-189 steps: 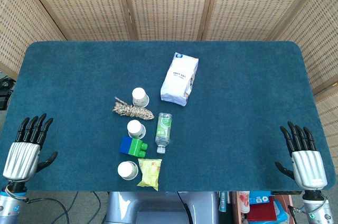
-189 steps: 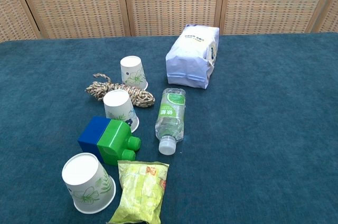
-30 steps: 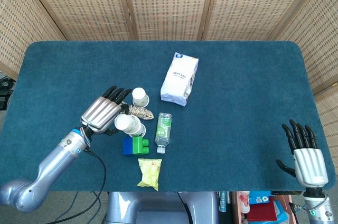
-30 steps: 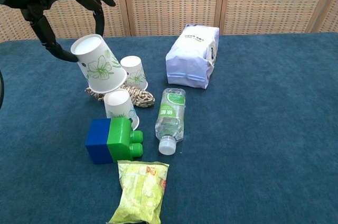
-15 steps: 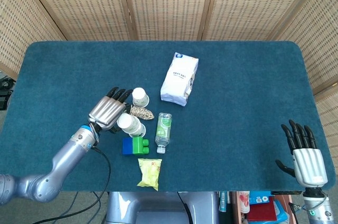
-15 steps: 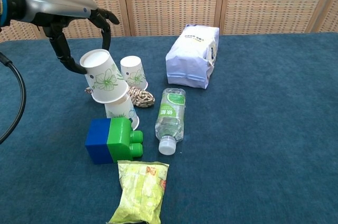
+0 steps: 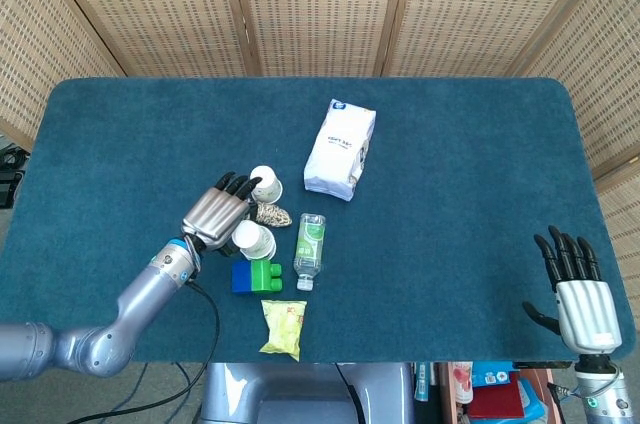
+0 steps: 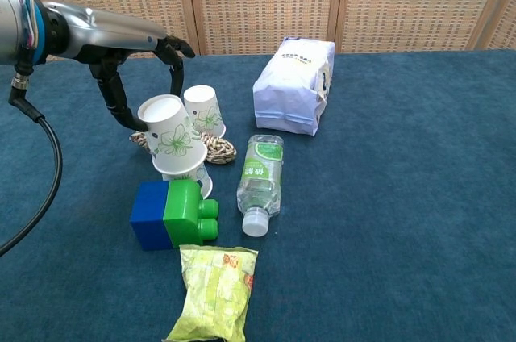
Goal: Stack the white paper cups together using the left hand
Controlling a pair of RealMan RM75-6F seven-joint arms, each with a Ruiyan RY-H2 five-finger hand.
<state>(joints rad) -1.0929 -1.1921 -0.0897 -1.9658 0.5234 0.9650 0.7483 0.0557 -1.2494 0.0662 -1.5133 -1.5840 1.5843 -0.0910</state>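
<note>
My left hand (image 8: 135, 56) (image 7: 214, 212) grips a white paper cup (image 8: 172, 136) (image 7: 247, 235) with a green flower print. The cup is bottom-up and tilted. Its rim sits over the top of a second upside-down cup (image 8: 197, 179), which is mostly hidden under it. A third cup (image 8: 203, 110) (image 7: 265, 184) stands upside down just behind, beside my fingers. My right hand (image 7: 579, 294) hovers with fingers spread at the table's front right edge and holds nothing.
A coiled rope (image 8: 216, 147) lies between the cups. A blue-green block (image 8: 171, 213) sits right in front of the stack. To its right is a lying plastic bottle (image 8: 260, 174), and in front of the block a yellow-green snack packet (image 8: 213, 294). A white bag (image 8: 294, 84) stands further back.
My left hand has carried the held cup back from the front left of the table onto the top of the middle cup. My right hand has not moved.
</note>
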